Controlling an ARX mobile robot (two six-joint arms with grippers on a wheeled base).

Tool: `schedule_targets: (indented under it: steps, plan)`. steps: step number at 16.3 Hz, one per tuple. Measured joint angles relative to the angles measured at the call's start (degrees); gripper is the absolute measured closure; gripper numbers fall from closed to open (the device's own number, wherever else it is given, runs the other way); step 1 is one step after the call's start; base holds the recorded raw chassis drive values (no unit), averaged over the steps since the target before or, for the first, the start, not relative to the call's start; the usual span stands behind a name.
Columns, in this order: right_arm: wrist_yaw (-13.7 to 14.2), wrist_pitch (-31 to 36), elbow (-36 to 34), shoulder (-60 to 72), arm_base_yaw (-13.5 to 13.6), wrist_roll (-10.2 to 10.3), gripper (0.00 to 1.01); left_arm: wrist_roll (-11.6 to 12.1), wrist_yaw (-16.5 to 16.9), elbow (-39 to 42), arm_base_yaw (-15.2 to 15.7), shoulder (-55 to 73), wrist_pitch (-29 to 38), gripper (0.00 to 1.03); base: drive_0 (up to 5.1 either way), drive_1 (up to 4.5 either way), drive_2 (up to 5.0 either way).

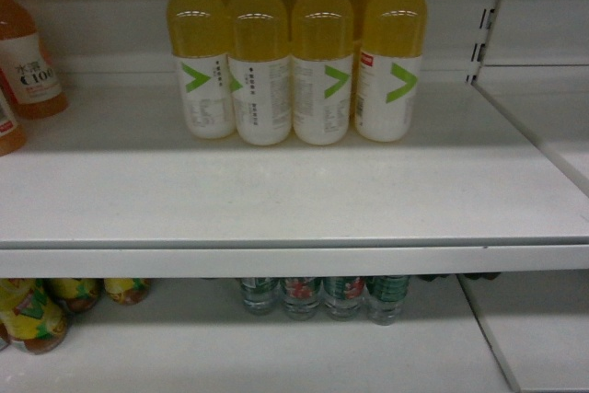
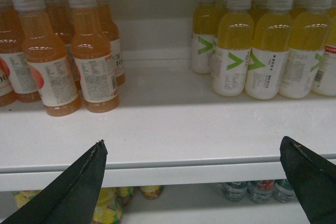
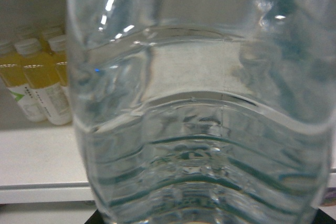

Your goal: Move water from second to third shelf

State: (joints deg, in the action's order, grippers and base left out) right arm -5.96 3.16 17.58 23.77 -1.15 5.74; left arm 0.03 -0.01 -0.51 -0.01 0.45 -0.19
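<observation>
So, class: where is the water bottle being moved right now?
The water bottle fills the right wrist view, close against that camera, with yellow bottles on a shelf behind it at left.

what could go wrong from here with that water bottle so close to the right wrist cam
The water bottle fills the right wrist view, so that camera barely shows the shelf; placing it could be partly blind. Its clear, ribbed wall looks smooth, and the end effector's hold is out of sight, so a slip cannot be ruled out. The yellow drinks stand tightly grouped on the white shelf; setting down too far back could knock them.
</observation>
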Motion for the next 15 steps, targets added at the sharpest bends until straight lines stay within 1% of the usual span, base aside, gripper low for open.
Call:
schedule_targets:
  steps: [6, 11, 15]
  plan:
    - [-0.1, 0.0, 0.0, 0.0, 0.0, 0.0, 0.60, 0.0, 0.0, 0.0, 0.0, 0.0, 0.0, 0.05, -4.7, 2.45, 2.4]
    - [-0.1, -0.1, 0.0, 0.0, 0.0, 0.0, 0.60, 0.0, 0.0, 0.0, 0.0, 0.0, 0.0, 0.05, -4.7, 1.36, 3.7]
    - [-0.3, 0.1, 0.0, 0.0, 0.0, 0.0, 0.60, 0.0, 0.0, 0.0, 0.0, 0.0, 0.0, 0.05, -4.9, 2.47, 2.5]
